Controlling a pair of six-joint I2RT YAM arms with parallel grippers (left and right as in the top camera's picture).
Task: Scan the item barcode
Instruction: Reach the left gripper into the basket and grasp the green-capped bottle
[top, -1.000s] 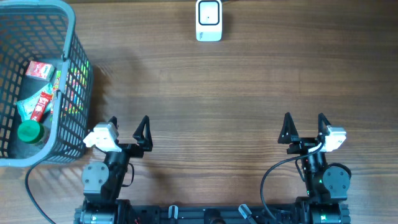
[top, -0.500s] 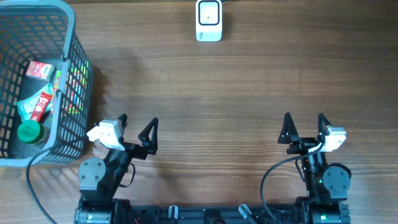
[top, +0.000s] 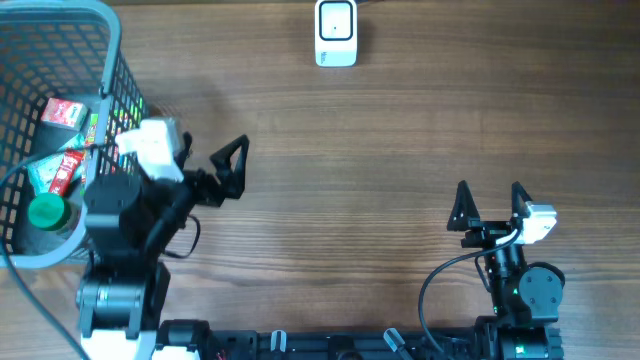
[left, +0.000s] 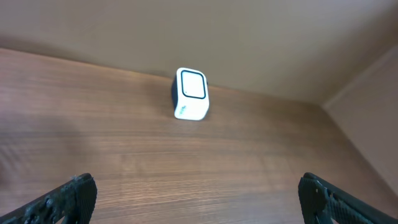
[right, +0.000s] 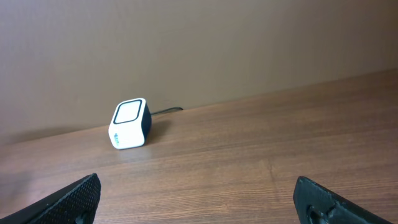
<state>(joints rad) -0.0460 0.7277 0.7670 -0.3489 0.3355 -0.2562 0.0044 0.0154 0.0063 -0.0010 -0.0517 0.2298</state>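
Wooden table (top: 350, 150) lay broad and open mid-span; grey basket (top: 112, 60) filled the far-left corner; left claw (top: 212, 148) spread beside its rim, right claw (top: 490, 195) spread near the front edge; white scanner (top: 336, 32) stood at far edge; snack packets (top: 62, 112) lay inside basket.

Overhead, the basket (top: 110, 60) runs off the left and top edges, so I get only part of it. My left arm (top: 125, 215) covers its near right corner. The print on the red packets (top: 66, 170) and the green-capped bottle (top: 45, 212) inside is too small for me to read. The scanner (top: 336, 33) has a cable that leaves at the top edge. In both wrist views, the bottom edge cuts the left gripper (left: 196, 202) and right gripper (right: 199, 199) down to dark fingertips (left: 68, 199) in the corners.
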